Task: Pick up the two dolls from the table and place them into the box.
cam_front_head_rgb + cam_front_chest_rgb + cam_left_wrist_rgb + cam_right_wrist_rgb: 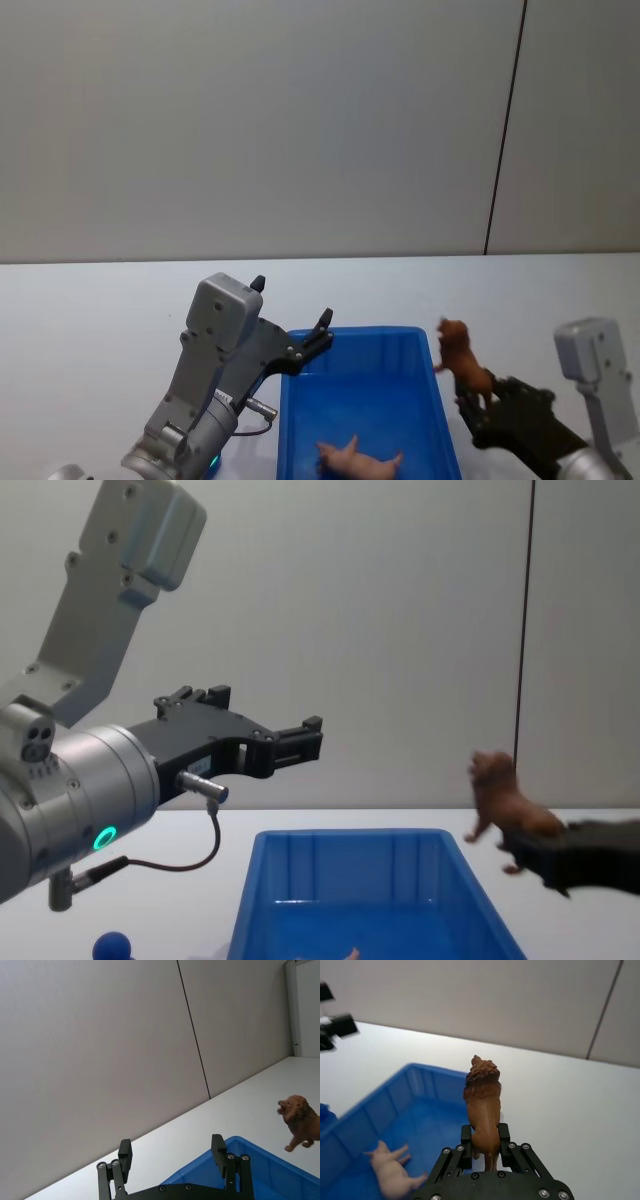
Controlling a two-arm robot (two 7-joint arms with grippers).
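The blue box (360, 332) stands on the white table between my arms. A pale pink doll (355, 460) lies on its floor, also seen in the right wrist view (390, 1170). My right gripper (478, 400) is shut on the hindquarters of the reddish-brown doll (462, 358). It holds the doll upright in the air just outside the box's right rim. In the right wrist view the fingers (466, 1135) clamp the brown doll (482, 1105) from both sides. My left gripper (171, 1146) is open and empty, raised over the box's far left corner (280, 1165).
The white table (100, 300) stretches back to a plain grey wall with a dark vertical seam. A small blue ball-shaped object (112, 946) sits low at the left, beside the box.
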